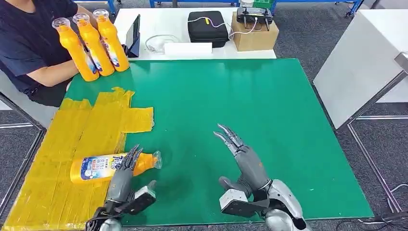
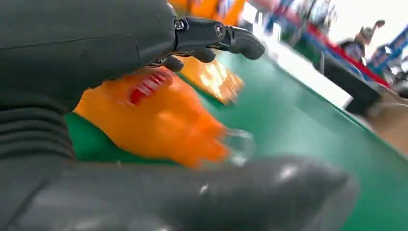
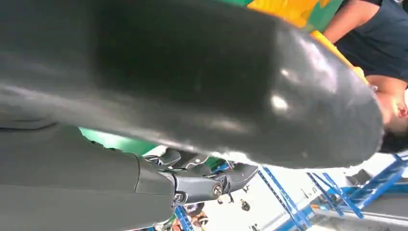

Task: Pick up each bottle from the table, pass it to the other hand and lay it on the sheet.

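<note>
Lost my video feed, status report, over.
Left hand fingers over lying bottle on yellow sheet. Right hand open, empty. Three bottles standing.

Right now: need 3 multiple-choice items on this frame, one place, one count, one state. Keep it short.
1. Where does the lying bottle rest?
A. on the yellow sheet
B. on the white table
C. in the black case

2. How many bottles stand upright at the mat's far corner?
A. one
B. three
C. five

3. What is the right robot hand doing?
A. gripping a bottle
B. pressing the mat
C. open, holding nothing

Answers: 1 A, the bottle lies mostly on the yellow sheet under the left robot hand. 2 B, three upright bottles stand by the person. 3 C, its fingers are spread above the green mat.
</note>
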Robot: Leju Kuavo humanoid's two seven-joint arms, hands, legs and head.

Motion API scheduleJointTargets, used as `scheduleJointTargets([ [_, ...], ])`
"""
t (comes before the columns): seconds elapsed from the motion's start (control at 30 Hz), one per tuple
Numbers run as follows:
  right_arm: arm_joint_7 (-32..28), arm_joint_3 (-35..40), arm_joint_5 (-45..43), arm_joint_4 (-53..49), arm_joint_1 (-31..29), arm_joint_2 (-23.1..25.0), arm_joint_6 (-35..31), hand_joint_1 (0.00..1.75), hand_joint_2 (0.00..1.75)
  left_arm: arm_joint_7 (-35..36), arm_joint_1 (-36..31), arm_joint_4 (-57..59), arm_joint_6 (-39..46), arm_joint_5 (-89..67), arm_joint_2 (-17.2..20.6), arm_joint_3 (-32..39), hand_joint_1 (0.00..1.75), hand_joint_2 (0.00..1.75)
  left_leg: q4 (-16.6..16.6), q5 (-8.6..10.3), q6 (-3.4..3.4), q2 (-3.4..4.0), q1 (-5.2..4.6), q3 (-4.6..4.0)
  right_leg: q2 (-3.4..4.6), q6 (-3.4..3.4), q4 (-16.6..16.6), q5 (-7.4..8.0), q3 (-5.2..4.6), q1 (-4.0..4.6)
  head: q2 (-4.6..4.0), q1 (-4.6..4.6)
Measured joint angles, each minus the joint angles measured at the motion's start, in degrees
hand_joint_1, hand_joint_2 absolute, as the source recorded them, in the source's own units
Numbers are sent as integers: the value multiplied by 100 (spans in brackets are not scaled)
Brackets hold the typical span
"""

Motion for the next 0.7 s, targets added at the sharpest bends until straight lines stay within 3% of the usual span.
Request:
scheduleJointTargets([
  [0.17,-33,9,33,68,101,116,48,0,0,-96,187,-629,-563,404,-105,162,0,0,0,0,0,1,0,-2,1,0,0,0,-5,0,0,-2],
  [0.47,-326,-57,-155,208,383,531,135,0,0,-380,708,-2076,-2406,2244,-291,214,0,0,0,-3,-2,3,1,-15,2,0,0,-1,-23,0,0,-2],
  [0.7,-367,-52,-470,461,721,1077,103,0,0,-544,1228,-3050,-2355,2628,-752,-352,0,0,0,-5,-1,3,0,-27,1,0,-2,-2,-30,-1,0,0],
])
